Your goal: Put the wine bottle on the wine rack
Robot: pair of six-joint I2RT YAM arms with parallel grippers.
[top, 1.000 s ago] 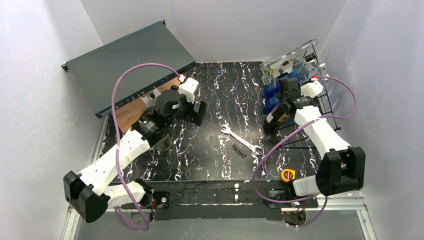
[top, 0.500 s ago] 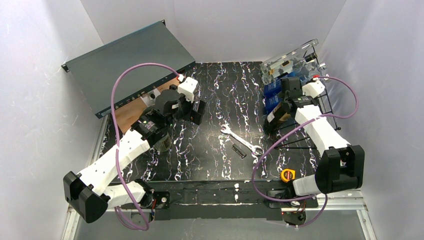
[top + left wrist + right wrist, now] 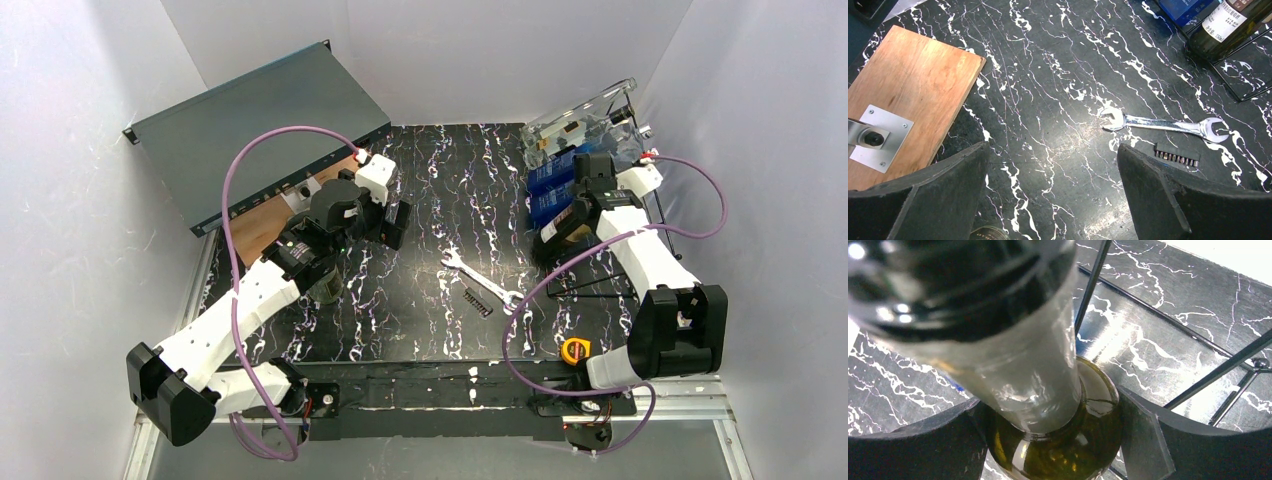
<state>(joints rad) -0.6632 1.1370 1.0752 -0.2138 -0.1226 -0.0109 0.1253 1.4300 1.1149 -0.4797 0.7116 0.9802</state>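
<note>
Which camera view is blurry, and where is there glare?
Right wrist: the wine bottle neck, close to the lens, is out of focus, and glare washes out the table behind it. Left wrist: sharp throughout, with the wrench glinting. Top external: evenly lit and in focus.

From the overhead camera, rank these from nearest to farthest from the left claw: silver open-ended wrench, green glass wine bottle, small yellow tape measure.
1. The silver open-ended wrench, mid-table, just right of the left gripper.
2. The green glass wine bottle, farther right.
3. The small yellow tape measure, at the near-right edge.
</note>
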